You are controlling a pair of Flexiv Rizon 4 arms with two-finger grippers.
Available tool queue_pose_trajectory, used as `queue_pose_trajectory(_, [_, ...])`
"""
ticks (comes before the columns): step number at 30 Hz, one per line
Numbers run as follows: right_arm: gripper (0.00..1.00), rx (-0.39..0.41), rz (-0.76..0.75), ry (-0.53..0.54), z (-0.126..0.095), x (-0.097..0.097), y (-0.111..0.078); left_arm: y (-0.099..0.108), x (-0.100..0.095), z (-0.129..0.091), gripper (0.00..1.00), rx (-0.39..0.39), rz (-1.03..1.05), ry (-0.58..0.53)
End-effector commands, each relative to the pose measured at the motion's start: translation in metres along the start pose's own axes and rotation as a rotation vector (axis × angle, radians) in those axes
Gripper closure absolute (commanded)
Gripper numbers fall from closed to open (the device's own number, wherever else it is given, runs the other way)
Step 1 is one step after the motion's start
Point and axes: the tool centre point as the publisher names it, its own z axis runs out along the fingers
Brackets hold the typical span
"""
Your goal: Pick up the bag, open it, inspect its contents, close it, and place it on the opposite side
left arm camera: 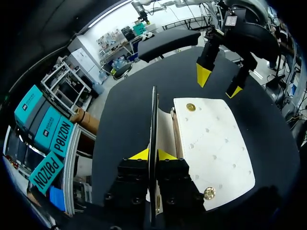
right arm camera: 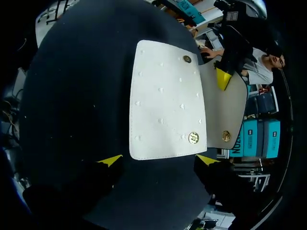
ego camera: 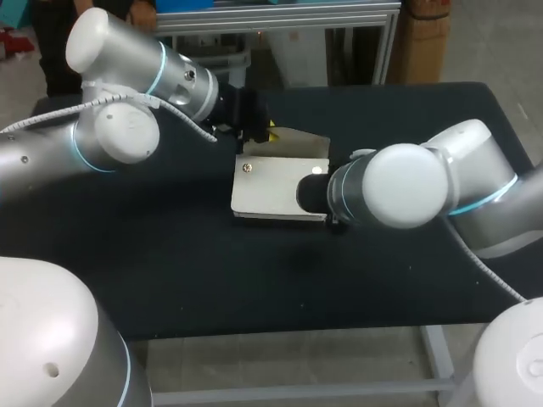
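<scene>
White bag (ego camera: 276,182) lies flat mid-table on the black table (ego camera: 170,280), its flap (ego camera: 297,142) lifted upright along the far side. Left gripper (left arm camera: 151,155) is clamped on the flap's free edge, one yellow tip on each face of it. From that wrist the flap shows edge-on as a thin dark line. Right gripper (right arm camera: 159,160) is spread wide and holds nothing, its tips apart from the bag, just past its end.

Around the bag there is nothing but the two arms. The left arm (ego camera: 127,102) crosses the far-left part of the table, and the right arm (ego camera: 407,182) comes in low from the right and covers the bag's right end. The open jaws stand at the end of the bag opposite the left gripper.

Bare black surface runs wide to the left and in front of the bag. The far edge is close behind the left gripper, and the front edge is well apart from the bag.

Gold studs (right arm camera: 193,138) sit on the bag's top face, with one snap (right arm camera: 226,136) on the flap's inner side.

In the head view the right fingers are hidden behind their own wrist. Only a narrow pale strip of the mouth (left arm camera: 164,132) shows between flap and body. Contents cannot be made out.
</scene>
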Motion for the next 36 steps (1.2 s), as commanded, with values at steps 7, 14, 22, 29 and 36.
queue_pose_trajectory(7, [0.00,-0.015,0.031,-0.009,-0.029,-0.020,-0.006,-0.015,-0.004,-0.031,1.00,-0.026,-0.011,-0.107])
queue_pose_trajectory(14, [0.00,-0.019,0.041,-0.023,-0.037,-0.039,-0.004,-0.024,-0.011,-0.046,1.00,-0.020,-0.020,-0.152])
queue_pose_trajectory(22, [0.51,-0.054,0.036,-0.034,-0.052,-0.059,0.000,-0.031,-0.013,-0.052,1.00,0.061,-0.063,-0.065])
queue_pose_trajectory(29, [1.00,-0.051,0.036,0.015,-0.057,-0.070,0.002,-0.031,-0.013,-0.052,1.00,0.061,-0.063,-0.065])
queue_pose_trajectory(36, [1.00,-0.051,0.036,0.015,-0.057,-0.070,0.002,-0.031,-0.013,-0.052,1.00,0.061,-0.063,-0.065])
